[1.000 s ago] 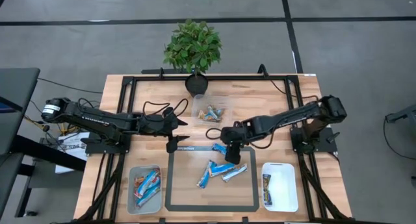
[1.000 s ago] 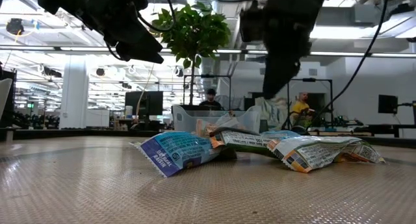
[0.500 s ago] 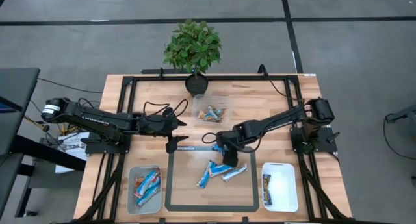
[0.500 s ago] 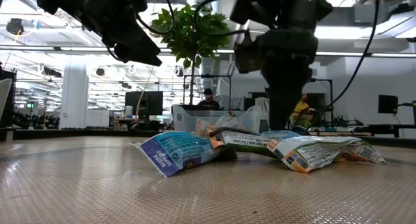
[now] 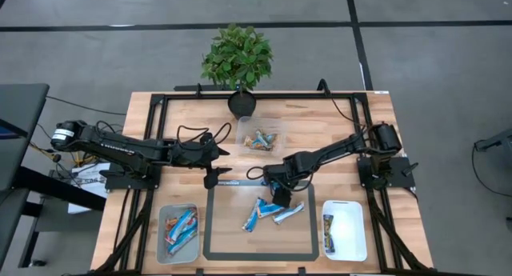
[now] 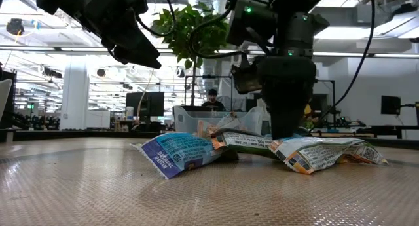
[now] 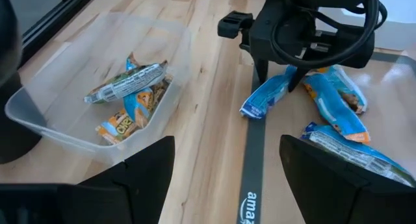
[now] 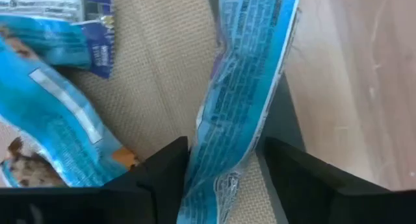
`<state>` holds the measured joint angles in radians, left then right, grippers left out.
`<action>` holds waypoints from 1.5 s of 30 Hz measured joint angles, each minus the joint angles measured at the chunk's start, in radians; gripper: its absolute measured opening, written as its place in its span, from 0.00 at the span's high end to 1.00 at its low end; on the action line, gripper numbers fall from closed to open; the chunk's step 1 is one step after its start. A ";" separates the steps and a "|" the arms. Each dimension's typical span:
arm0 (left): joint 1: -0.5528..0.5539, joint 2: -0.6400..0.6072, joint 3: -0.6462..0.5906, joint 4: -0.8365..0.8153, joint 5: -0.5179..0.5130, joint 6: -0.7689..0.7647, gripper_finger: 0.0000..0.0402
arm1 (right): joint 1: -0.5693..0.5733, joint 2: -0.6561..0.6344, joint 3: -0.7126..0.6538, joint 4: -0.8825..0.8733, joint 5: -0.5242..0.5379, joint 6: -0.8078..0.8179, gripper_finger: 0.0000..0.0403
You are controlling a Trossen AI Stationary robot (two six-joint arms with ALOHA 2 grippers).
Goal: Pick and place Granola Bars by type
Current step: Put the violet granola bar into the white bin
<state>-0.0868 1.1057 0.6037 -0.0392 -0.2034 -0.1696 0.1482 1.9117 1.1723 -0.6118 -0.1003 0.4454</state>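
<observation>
Left bin (image 5: 178, 231): stood at the near left corner of the table (image 5: 144, 120) and held a few blue and orange bars (image 5: 181, 225).
Right bin (image 5: 345, 230): stood at the near right corner, white, with one bar (image 5: 328, 232) along its left wall.
Mat (image 5: 228, 246): lay between the two bins, a dark-edged rectangle with a loose cluster of blue bars (image 5: 266, 213) in its far right part.
Right gripper (image 5: 279, 195): pointed down at the mat's far edge, fingers (image 8: 151, 179) parted to either side of a blue bar (image 8: 244, 94) that lay across the mat's border; the wrapper ran between the fingers, and whether they touched it could not be told.
Other bars by that gripper: three more blue ones (image 8: 49, 130) lay on the mat just beside it.
Left gripper (image 5: 224, 151): hung above the wood to the left of the far bin, well clear of any bar, fingers (image 7: 142, 171) spread wide and holding nothing.
Far bin (image 5: 260, 133): clear, near the middle of the table's far side, with several mixed bars (image 7: 129, 94) inside.
Plant (image 5: 237, 58): stood at the far edge, behind the far bin.
Room: a person (image 6: 212, 100) showed far off in the low view.
</observation>
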 joint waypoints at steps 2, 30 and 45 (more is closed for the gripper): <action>0.000 0.000 0.000 -0.002 -0.011 0.000 0.33 | 0.000 0.002 0.001 -0.002 -0.002 0.001 0.54; 0.000 0.000 0.000 -0.002 -0.017 -0.001 0.33 | 0.080 -0.392 -0.002 -0.131 -0.219 0.099 0.89; 0.000 0.000 0.000 -0.010 -0.017 -0.008 0.33 | 0.312 -0.553 -0.002 -0.526 -0.237 0.633 0.89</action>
<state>-0.0868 1.1057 0.6037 -0.0490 -0.2203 -0.1772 0.4604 1.3584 1.1702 -1.1382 -0.3374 1.0784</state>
